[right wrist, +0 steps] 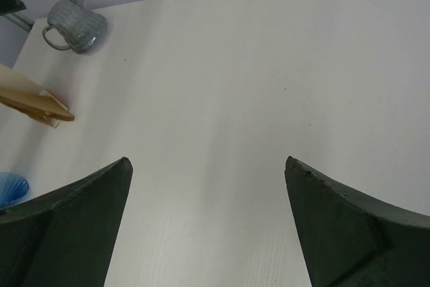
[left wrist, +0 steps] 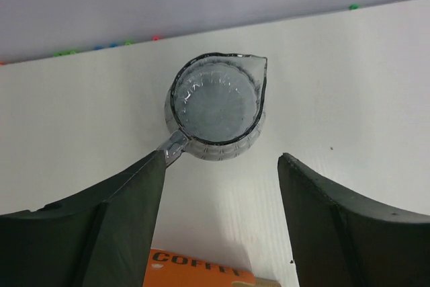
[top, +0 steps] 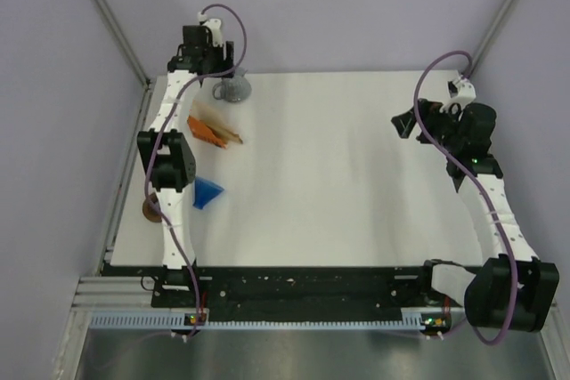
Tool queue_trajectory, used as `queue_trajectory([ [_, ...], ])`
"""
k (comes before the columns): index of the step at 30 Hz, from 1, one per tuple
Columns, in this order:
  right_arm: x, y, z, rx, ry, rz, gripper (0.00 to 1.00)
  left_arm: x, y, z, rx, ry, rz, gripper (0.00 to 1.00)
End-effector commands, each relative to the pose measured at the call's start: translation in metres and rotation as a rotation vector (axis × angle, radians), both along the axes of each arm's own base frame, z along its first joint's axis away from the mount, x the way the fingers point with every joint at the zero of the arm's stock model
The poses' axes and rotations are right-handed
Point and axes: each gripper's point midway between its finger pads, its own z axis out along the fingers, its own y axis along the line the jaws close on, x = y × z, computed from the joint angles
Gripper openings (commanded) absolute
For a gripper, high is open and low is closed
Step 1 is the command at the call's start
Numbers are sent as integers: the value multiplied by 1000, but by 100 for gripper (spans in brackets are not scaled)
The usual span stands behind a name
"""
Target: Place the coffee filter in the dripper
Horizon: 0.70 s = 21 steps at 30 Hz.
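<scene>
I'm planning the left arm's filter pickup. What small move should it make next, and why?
Probably draw the left end effector back toward the orange packet. Its jaws stand open and empty, facing the grey mug, which the task does not need; the tan papers poking from the packet lie just nearer the arm's base.

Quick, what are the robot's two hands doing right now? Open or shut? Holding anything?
Left gripper: open, holding nothing.
Right gripper: open, holding nothing.
</scene>
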Motion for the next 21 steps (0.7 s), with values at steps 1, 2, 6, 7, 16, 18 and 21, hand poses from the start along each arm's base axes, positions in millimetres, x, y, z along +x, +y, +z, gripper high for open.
queue_trajectory([
  [1, 5, 6, 23, -41, -50, 40, 95, 28, 13, 15, 122, -115, 146, 73],
  [2, 5, 8, 22, -44, -44, 46, 95, 34, 11, 14, 132, -132, 159, 72],
  [6, 2, 11, 15, -65, -31, 67, 95, 47, -26, -5, 132, -156, 0, 68],
  [7, 0, 11, 14, -71, -26, 67, 95, 44, -43, -10, 118, -149, -89, 68],
  [16, -3, 8, 3, -102, 3, 65, 95, 46, -62, -45, 237, -142, -247, 65],
  [18, -2, 9, 4, -106, 0, 69, 95, 51, -58, -50, 250, -144, -220, 61],
  [21, -2, 9, 8, -111, -10, 70, 95, 54, -53, -62, 264, -126, -194, 61],
])
